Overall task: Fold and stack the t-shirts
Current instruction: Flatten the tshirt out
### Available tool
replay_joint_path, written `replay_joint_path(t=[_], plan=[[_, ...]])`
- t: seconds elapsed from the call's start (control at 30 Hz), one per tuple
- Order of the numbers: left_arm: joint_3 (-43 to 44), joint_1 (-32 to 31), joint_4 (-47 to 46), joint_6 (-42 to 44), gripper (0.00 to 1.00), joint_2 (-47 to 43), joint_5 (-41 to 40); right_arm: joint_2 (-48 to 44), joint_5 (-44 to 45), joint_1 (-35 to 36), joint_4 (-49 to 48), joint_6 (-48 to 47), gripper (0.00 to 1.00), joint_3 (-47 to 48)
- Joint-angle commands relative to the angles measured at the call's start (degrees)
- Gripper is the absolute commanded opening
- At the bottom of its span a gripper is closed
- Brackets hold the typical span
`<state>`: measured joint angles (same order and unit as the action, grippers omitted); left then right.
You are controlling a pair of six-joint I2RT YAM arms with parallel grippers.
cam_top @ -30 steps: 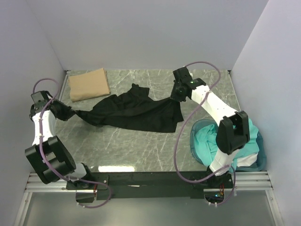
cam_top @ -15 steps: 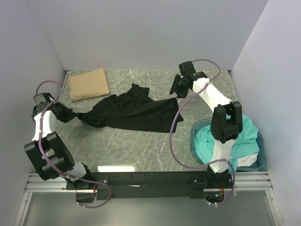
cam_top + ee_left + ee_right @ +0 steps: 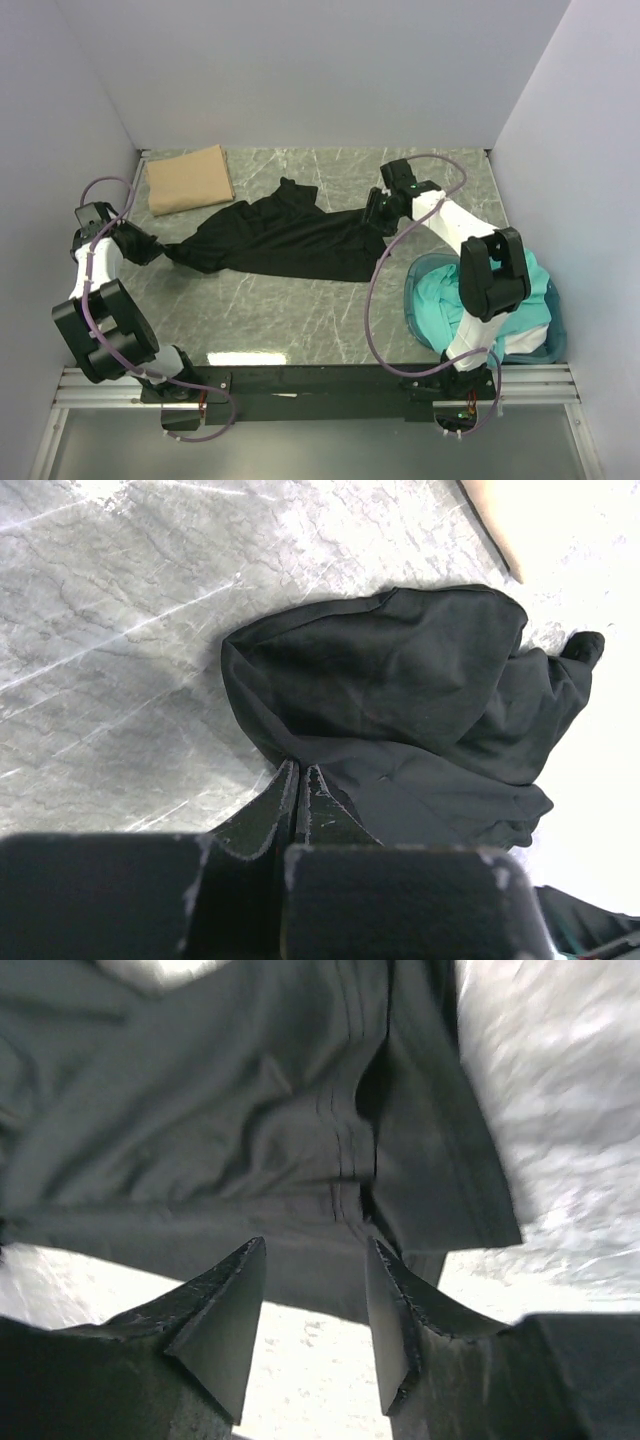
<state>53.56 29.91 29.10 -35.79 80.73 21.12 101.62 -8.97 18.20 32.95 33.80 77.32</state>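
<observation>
A black t-shirt (image 3: 290,240) lies crumpled and stretched across the middle of the marble table (image 3: 300,310). My left gripper (image 3: 150,247) is shut on its left end; in the left wrist view the closed fingertips (image 3: 300,772) pinch the edge of the black t-shirt (image 3: 400,680). My right gripper (image 3: 376,214) hovers open over the shirt's right end. In the right wrist view the hem of the black t-shirt (image 3: 250,1130) lies just beyond the right gripper (image 3: 315,1255), with nothing between its fingers. A tan t-shirt (image 3: 190,178) lies folded at the back left. Teal t-shirts (image 3: 440,295) are heaped at the right.
The teal heap fills a round translucent blue tub (image 3: 412,300) at the near right, beside the right arm's base. Grey walls close in the table at the back and on both sides. Bare marble shows in front of the black shirt.
My right gripper has opened and let go of the black shirt's right end, which now lies on the table. The left gripper kept its hold and shifted slightly.
</observation>
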Motion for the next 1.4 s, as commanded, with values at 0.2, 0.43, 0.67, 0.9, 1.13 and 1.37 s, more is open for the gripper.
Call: replay_joint_path(t=[0.2, 0.43, 0.67, 0.9, 1.13, 1.37], plan=[[-0.1, 0.1, -2.2, 1.2, 0.01, 0.5, 0.6, 5.7, -0.2, 2.7, -1.7, 0.7, 0.47, 2.3], [-0.3, 0.1, -2.4, 1.3, 0.01, 0.7, 0.6, 8.2, 3.4, 2.7, 1.0, 0.3, 0.43, 2.9], [-0.1, 0.1, -2.5, 1.3, 0.01, 1.7, 0.8, 8.4, 4.6, 2.8, 1.0, 0.5, 0.43, 2.0], [0.1, 0.0, -2.6, 1.3, 0.01, 2.3, 1.1, 9.8, 3.3, 2.8, 0.3, 0.5, 0.43, 1.3], [-0.2, -0.1, -2.6, 1.3, 0.01, 2.2, 1.3, 11.3, 2.1, 2.8, 0.3, -0.1, 0.42, 2.1], [-0.2, 0.0, -2.9, 1.3, 0.01, 2.2, 1.4, 11.9, 0.9, 2.7, 0.3, -0.3, 0.36, 2.6]])
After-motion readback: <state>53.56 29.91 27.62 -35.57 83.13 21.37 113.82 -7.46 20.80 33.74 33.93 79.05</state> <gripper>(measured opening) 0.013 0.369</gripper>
